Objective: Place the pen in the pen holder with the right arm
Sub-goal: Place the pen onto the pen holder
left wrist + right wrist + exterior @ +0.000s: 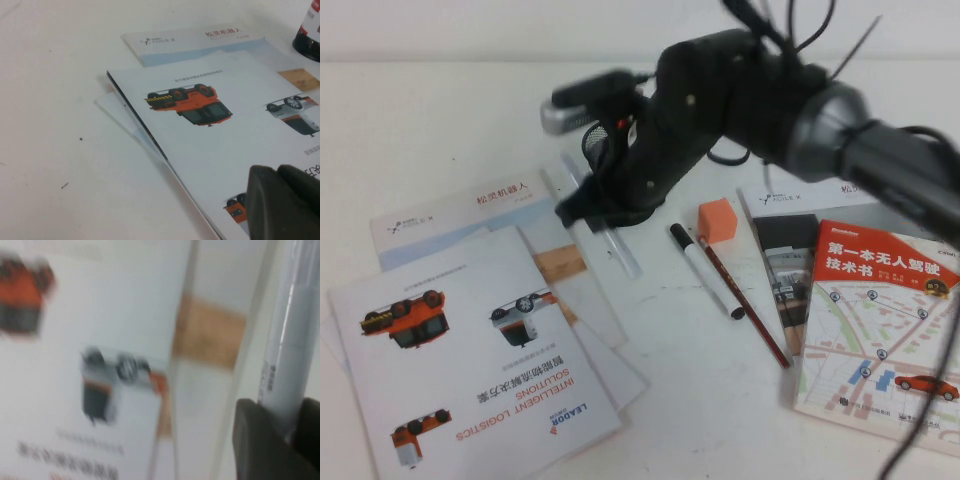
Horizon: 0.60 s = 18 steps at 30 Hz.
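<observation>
The bulky black right arm [760, 90] reaches in over the middle of the table, and its black right gripper [595, 212] sits low over the papers, clamped on the thick white-barrelled pen [618, 250]. In the right wrist view the white barrel [290, 340] runs up out of the dark fingers [260, 440], which press against it on both sides. From above, the free end of the pen pokes out below the gripper, slanting over the edge of the loose brochures; its other end shows between the gripper's fingers.

Just behind the gripper, a patch of black wire mesh shows, probably the pen holder [595, 145], though the arm covers most of it. Its dark base with a white band [310, 35] shows at the edge of the left wrist view.

Beside the gripper, toward the robot's right, lie a slimmer white pen with black at both ends [705, 270] and a thin dark-red stick pen [745, 300], side by side, with a small orange cube [717, 220] near their far ends. Further right lies a red-covered booklet with a street map [880, 330]. On the gripper's other side lies a white brochure with orange vehicles [470, 370].

The left gripper [282, 202] is out of sight from above, only a dark lump in its own camera; whether its fingers are apart or together I cannot tell.
</observation>
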### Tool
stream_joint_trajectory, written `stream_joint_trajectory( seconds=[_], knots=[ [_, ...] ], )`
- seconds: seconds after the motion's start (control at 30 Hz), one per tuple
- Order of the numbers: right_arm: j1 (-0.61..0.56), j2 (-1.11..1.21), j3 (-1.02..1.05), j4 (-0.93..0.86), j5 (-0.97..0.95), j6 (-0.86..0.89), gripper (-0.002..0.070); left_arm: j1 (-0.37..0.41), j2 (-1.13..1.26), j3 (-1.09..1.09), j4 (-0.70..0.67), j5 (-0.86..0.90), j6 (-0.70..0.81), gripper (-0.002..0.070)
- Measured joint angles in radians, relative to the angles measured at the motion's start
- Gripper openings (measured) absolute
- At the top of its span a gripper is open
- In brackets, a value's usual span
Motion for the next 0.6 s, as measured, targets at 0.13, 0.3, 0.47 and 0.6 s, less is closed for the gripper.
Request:
stream_joint_trajectory(
  seconds=[0.13,0.3,0.47,0.6],
  knots=[
    [0.002,-0.116,0.181,0.023,-0.251,0.000,0.0117,0.000,0.000,0.000,0.000,0.000,0.000,-0.0002],
    [0.022,-0.285,0.503,-0.088,-0.768,0.082,0.0117,0.000,0.000,0.000,0.000,0.000,0.000,-0.0003],
    [-0.035,-0.302,0.677,-0.461,-1.481,0.373,0.0117,0.000,0.000,0.000,0.000,0.000,0.000,-0.0003],
    [-0.071,-0.214,0.643,-0.481,-1.716,0.374,0.0117,0.000,0.000,0.000,0.000,0.000,0.000,-0.0003]
  ],
)
